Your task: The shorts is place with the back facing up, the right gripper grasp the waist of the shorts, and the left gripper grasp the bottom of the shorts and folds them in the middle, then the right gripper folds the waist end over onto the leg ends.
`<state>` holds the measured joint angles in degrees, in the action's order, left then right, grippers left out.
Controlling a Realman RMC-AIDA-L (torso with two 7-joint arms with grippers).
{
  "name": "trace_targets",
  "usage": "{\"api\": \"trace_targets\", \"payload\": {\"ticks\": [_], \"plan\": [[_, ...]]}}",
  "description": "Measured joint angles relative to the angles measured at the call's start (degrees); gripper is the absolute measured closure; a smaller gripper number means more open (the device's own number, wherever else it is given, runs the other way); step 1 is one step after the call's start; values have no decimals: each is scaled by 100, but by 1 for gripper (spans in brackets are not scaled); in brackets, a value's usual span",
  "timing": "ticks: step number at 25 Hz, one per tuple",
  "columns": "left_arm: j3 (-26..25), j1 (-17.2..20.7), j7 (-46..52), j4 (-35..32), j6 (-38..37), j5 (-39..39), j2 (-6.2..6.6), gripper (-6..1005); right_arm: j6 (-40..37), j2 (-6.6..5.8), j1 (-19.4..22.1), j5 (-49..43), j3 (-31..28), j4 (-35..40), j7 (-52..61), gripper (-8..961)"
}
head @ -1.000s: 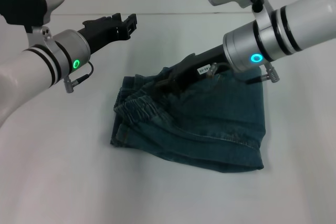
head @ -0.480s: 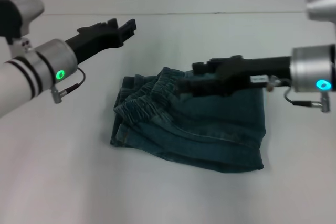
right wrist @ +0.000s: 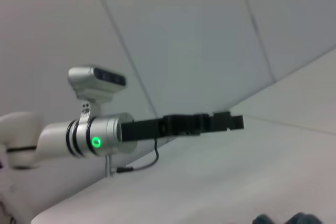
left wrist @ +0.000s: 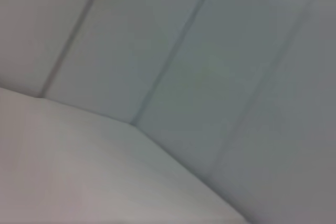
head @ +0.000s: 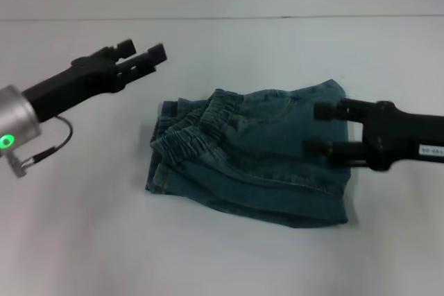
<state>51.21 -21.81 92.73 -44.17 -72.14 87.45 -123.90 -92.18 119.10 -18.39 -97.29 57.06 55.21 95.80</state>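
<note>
Denim shorts [head: 250,157] lie folded on the white table [head: 83,240], waist [head: 198,136] doubled over the legs, so the right gripper [head: 320,129] and left gripper [head: 142,52] hang clear, fingers apart, gripping nothing.

Legible markings: none.
Small white label on right gripper [head: 320,129] body at frame edge, characters too small to read.

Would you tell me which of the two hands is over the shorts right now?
The right hand: its open fingers overlap the shorts, while the left hand hangs off beside them.
</note>
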Motion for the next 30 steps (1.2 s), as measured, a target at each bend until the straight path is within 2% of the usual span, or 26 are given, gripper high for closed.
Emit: {"api": "trace_targets", "payload": {"ticks": [1, 4, 7, 11, 18, 30], "plan": [[-249, 11, 2, 24, -346, 224, 20, 117, -130, -3, 31, -84, -70, -1, -105, 32], [-821, 75, 59, 1, -1270, 941, 57, 119, -421, -6, 87, -451, -305, -1, -343, 34], [-1166, 140, 97, -122, -2000, 1665, 72, 122, -653, -12, 95, -834, -486, -14, -521, 38], [-1351, 195, 57, -207, -2623, 2309, 80, 125, -792, 15, 111, -1119, -583, -17, -714, 42], [-1275, 184, -111, -199, -2752, 2512, 49, 123, -713, 33, 88, -1199, -626, -224, -1225, 42], [-1135, 63, -206, -65, -2750, 2528, 23, 122, -719, 18, 38, -1201, -775, -275, -1212, 41]]}}
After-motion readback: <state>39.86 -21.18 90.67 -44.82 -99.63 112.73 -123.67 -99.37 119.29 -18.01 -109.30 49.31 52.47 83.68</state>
